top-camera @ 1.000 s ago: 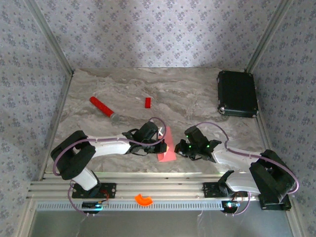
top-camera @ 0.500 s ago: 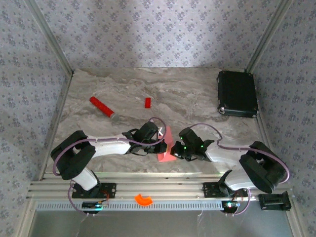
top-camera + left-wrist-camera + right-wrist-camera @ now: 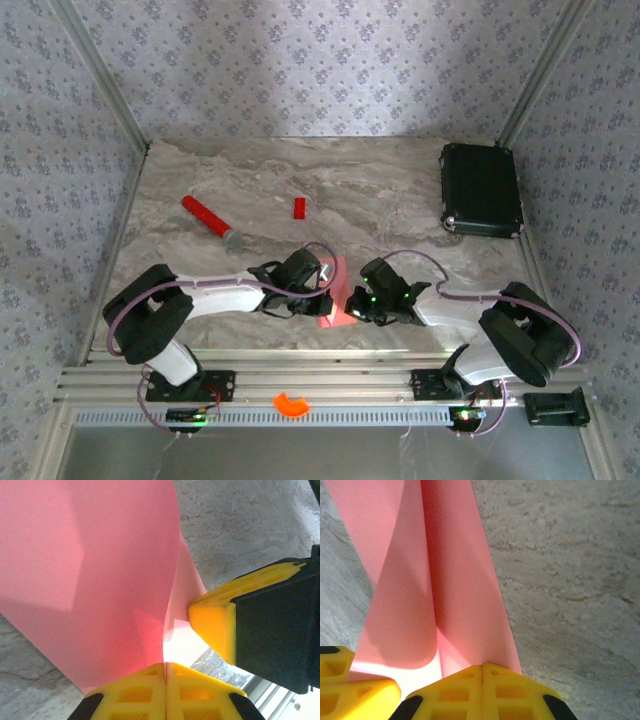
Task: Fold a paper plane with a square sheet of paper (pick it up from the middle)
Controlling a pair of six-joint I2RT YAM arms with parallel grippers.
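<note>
Left gripper (image 3: pixel 165 666) is pinched tight on the paper's (image 3: pixel 336 302) lower edge, and right gripper (image 3: pixel 482 666) is clamped on it just beside. The creased pink sheet stands between them, well left of the case (image 3: pixel 481 189), nearer the arms.

Grey-beige marbled stone-look tabletop (image 3: pixel 380 185), boxed in behind and on both sides by pale lilac floral-patterned wallpaper walls (image 3: pixel 320 60), with slanting silver metal posts (image 3: pixel 100 75) rising from its far corners.
</note>
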